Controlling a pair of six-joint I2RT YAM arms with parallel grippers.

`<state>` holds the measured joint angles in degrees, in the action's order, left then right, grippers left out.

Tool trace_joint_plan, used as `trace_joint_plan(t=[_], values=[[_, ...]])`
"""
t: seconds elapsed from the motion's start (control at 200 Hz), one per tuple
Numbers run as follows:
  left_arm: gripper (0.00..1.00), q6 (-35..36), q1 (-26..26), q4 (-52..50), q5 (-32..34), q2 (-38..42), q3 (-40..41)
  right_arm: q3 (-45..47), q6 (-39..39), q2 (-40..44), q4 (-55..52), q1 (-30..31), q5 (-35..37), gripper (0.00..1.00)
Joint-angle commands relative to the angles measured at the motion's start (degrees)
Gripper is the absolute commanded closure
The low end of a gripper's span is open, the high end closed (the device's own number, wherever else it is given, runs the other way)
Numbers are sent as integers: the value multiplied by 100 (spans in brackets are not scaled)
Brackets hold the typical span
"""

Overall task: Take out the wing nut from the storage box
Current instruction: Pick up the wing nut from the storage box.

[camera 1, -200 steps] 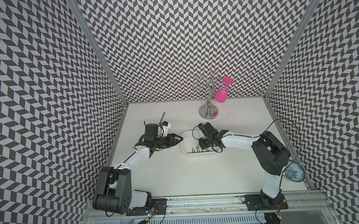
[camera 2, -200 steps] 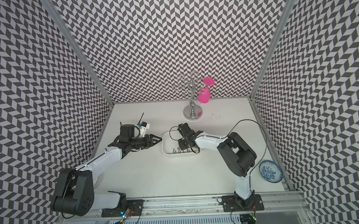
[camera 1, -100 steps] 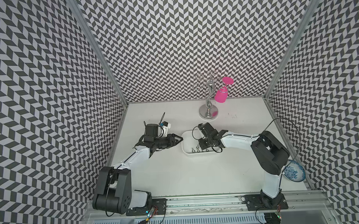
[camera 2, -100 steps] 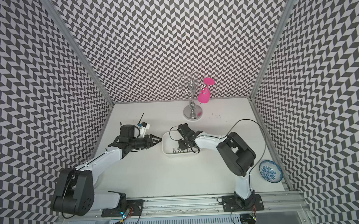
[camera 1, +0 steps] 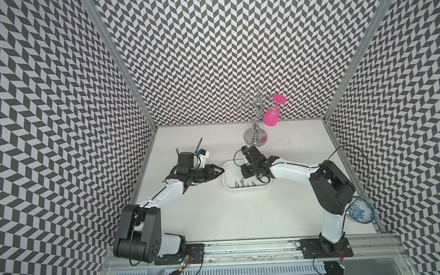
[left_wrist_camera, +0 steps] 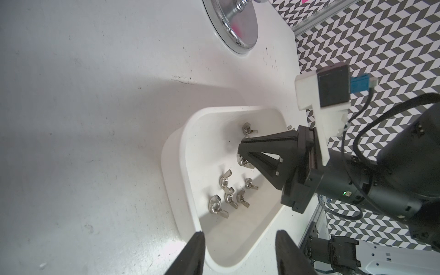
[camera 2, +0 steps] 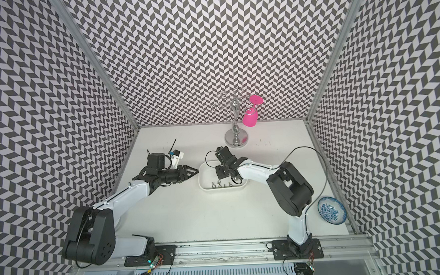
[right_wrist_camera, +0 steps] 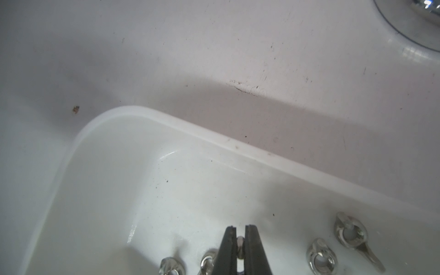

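The right gripper (right_wrist_camera: 240, 228) is pinched shut on one wing nut (right_wrist_camera: 240, 242), low inside the storage box (camera 1: 230, 173) in the middle of the desk (camera 1: 243, 218), with loose nuts (left_wrist_camera: 215, 204) just beside it. The hold looks thin, so the nut may slip on lifting or drag its neighbours. The left gripper (left_wrist_camera: 239, 252) stands parted at the box's end.

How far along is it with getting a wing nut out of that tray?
Done: the right tool is inside the storage box, shut on a wing nut. In hand: that nut, low in the box. Left: lifting it clear of the rim and setting it outside.
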<state>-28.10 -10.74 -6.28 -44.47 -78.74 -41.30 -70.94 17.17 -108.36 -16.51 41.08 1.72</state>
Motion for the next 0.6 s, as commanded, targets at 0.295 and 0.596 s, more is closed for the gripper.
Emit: trace_joint_plan(t=[0.295, 0.596], values=[[49, -272, -352, 257, -91, -9, -69, 96, 182, 755, -91, -170, 610, 100], [49, -651, -1404, 568, 185, -198, -518, 999, 675, 1758, -197, -1112, 1013, 100]])
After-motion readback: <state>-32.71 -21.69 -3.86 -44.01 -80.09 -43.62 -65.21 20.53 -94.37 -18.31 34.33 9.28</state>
